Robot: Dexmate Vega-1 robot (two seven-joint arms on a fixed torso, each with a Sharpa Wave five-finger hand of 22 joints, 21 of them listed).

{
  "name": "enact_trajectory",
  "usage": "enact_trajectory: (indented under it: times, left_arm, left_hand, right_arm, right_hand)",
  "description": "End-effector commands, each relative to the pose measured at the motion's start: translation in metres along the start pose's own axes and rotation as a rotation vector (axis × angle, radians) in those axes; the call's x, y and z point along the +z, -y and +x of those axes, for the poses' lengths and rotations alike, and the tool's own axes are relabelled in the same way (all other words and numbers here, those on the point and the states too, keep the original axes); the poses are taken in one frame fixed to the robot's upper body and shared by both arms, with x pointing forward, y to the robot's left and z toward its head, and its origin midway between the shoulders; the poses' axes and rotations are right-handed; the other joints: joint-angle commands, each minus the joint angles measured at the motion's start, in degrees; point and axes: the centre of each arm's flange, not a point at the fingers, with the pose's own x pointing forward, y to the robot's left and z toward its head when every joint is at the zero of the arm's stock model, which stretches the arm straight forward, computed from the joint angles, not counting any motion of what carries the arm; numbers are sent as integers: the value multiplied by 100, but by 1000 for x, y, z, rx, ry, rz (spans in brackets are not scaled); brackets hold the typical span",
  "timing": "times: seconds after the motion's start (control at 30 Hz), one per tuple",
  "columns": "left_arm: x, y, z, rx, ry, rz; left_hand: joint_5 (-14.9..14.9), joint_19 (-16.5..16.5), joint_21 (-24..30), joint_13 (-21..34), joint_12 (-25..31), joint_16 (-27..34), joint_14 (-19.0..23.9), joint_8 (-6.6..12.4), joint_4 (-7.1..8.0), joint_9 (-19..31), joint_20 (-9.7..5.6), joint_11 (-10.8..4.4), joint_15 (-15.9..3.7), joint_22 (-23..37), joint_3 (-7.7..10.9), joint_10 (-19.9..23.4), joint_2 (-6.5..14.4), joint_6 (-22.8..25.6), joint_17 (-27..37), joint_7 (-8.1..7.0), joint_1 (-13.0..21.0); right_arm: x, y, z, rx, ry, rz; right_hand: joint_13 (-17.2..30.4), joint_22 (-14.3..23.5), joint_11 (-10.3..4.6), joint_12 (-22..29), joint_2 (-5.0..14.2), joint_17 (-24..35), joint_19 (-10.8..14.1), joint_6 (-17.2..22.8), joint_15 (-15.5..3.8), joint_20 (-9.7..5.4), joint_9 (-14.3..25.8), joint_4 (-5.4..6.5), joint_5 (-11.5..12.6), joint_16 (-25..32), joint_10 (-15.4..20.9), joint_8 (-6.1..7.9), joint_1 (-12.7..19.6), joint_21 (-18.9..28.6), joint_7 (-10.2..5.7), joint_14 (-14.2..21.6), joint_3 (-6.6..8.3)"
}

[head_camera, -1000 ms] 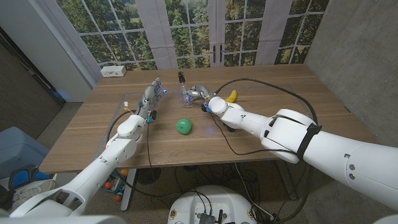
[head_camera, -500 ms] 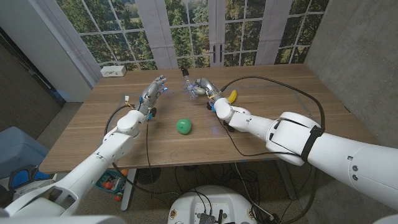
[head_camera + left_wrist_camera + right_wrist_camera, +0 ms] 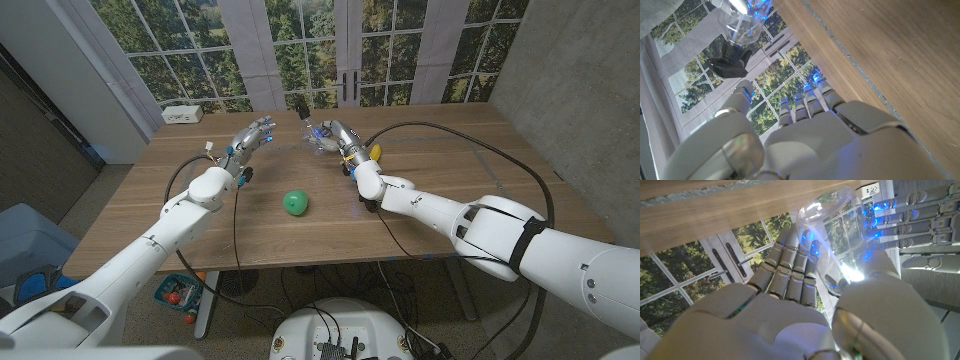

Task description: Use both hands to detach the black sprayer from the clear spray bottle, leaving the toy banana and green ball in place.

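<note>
Sprayer not yet detached, as far as I can judge. My right hand (image 3: pixel 333 135) grips the clear spray bottle (image 3: pixel 320 137) off the counter (image 3: pixel 450 150), black sprayer (image 3: pixel 300 106) beyond its fingers (image 3: pixel 790 272). Left hand (image 3: pixel 250 137) empty, fingers (image 3: pixel 807 102) spread, near the sprayer but apart. Toy banana (image 3: pixel 376 152) and green ball (image 3: pixel 294 203) lie undisturbed.
</note>
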Motion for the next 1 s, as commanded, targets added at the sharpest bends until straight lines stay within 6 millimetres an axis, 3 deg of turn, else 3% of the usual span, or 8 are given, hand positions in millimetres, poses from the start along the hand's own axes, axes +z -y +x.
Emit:
enact_trajectory:
  times: [0.03, 0.43, 1.0]
  left_arm:
    - [34, -1, 1, -8, 17, 206]
    - [71, -3, 2, 20, 46, 442]
    - [107, -11, 18, -68, 50, 624]
  left_hand:
    - [-21, 57, -6, 23, -79, -83, 3, -70, -23, 35, -9, -57, -41, 33, -37, -42, -153, -118, 35, -276, 187]
    - [53, 125, -11, 32, -136, -130, -39, -110, -24, 44, -48, -55, -108, 31, -81, -123, -384, -226, 42, -430, 506]
    - [373, 332, 34, 34, -121, -148, -12, -65, 17, 68, -27, -56, -180, 45, 35, -44, -134, 17, 34, -443, 1316]
  right_arm:
    - [-8, 20, -17, -4, -1, -102]
    - [-15, 33, -27, 3, -19, -112]
    - [-18, 44, -37, 41, 25, -165]
  right_hand:
    - [87, 7, -926, 67, 1177, 48, -73, 854, -854, -411, 59, 172, 70, -67, 826, 47, 1224, 81, -880, 64, 174]
    - [234, -5, -926, 115, 1153, 108, -200, 846, -852, -479, 95, 188, 99, -228, 783, 75, 1191, 164, -911, 12, 178]
    - [302, -45, -907, 70, 1090, 151, -404, 862, -871, -595, 158, 197, 176, -536, 670, 130, 1139, 286, -1046, -134, 154]
